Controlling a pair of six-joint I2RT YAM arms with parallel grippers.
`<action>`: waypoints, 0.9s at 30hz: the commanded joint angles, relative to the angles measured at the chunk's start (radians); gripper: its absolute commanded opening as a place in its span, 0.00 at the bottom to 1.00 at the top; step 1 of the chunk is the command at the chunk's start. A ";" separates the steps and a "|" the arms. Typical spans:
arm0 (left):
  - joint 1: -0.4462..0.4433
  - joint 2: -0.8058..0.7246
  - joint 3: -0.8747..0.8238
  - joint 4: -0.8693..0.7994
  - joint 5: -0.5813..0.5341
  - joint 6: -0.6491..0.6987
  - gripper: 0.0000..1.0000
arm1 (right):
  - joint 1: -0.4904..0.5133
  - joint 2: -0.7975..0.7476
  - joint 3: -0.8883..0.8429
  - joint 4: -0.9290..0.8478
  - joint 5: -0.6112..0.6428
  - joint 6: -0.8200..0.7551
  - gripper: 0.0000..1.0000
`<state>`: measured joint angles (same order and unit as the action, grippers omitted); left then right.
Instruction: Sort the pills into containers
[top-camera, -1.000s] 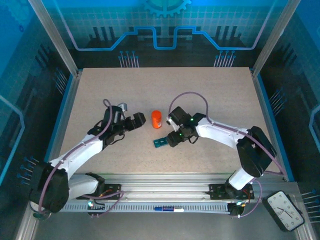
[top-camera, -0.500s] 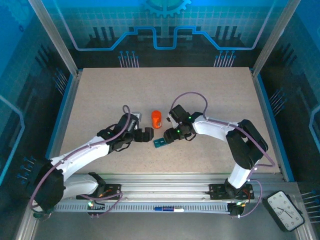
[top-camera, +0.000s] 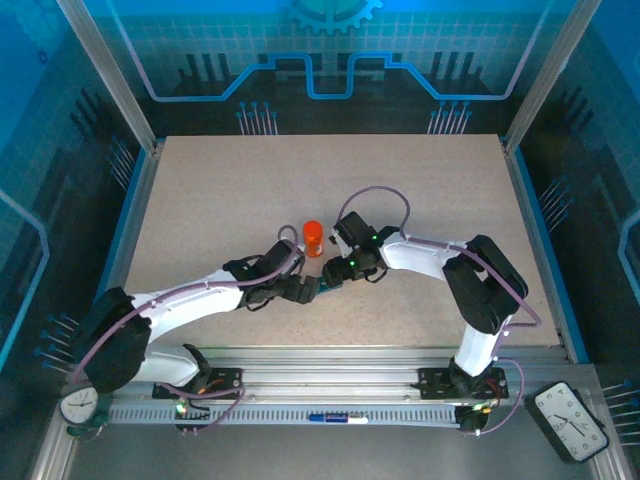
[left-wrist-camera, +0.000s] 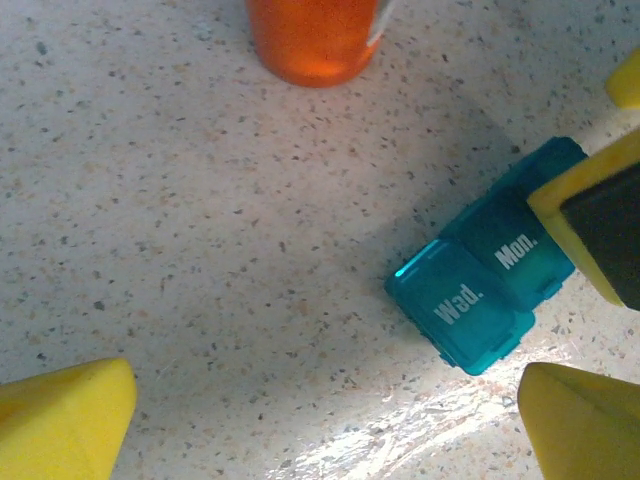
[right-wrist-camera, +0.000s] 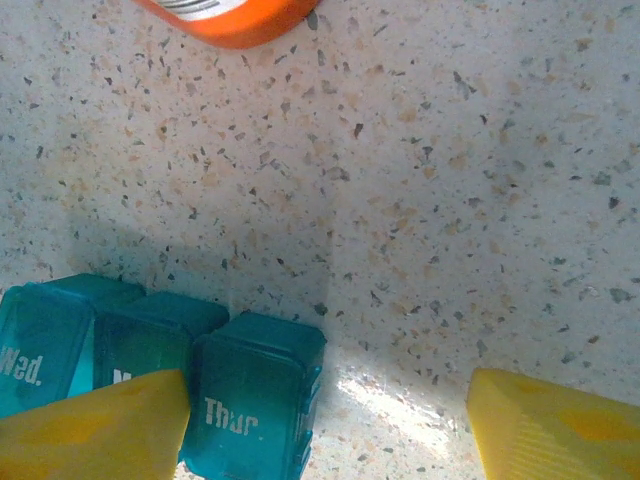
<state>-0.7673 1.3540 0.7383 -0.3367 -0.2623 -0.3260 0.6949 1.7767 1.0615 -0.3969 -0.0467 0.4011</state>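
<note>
The containers (left-wrist-camera: 487, 298) are a dark-teal strip of joined cells with shut lids marked "Wed.", "Mon." and "Thur" (right-wrist-camera: 252, 398), lying flat on the table (top-camera: 200, 200) in front of the arms (top-camera: 321, 290). My left gripper (left-wrist-camera: 325, 425) hovers open just left of the strip, yellow fingertips (left-wrist-camera: 65, 420) wide apart over bare table. My right gripper (right-wrist-camera: 330, 430) is open above the strip's other end, one finger (right-wrist-camera: 95, 430) over the middle cell and the Thur cell between the jaws, untouched on its far side. No pills are in view.
An orange pill bottle (top-camera: 313, 238) stands upright just behind the strip, close to both grippers (left-wrist-camera: 315, 40). The speckled table stretches free to the back, left and right. The right gripper's finger (left-wrist-camera: 600, 225) reaches into the left wrist view over the strip.
My left arm has swung right and forward until its gripper sits beside the teal strip. The right gripper has edged slightly left over the strip. Strip and bottle have not moved.
</note>
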 joint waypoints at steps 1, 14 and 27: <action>-0.040 0.033 0.034 -0.023 -0.054 0.055 0.99 | 0.009 0.018 -0.006 0.016 -0.016 0.013 0.74; -0.078 0.106 0.023 0.027 -0.049 0.066 0.99 | 0.008 0.020 -0.036 0.030 -0.018 0.020 0.74; -0.042 0.131 0.044 0.011 -0.144 0.019 0.99 | 0.009 0.029 -0.046 0.037 -0.020 0.020 0.73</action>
<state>-0.8288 1.4834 0.7460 -0.3168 -0.3710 -0.2890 0.6949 1.7782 1.0393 -0.3466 -0.0650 0.4122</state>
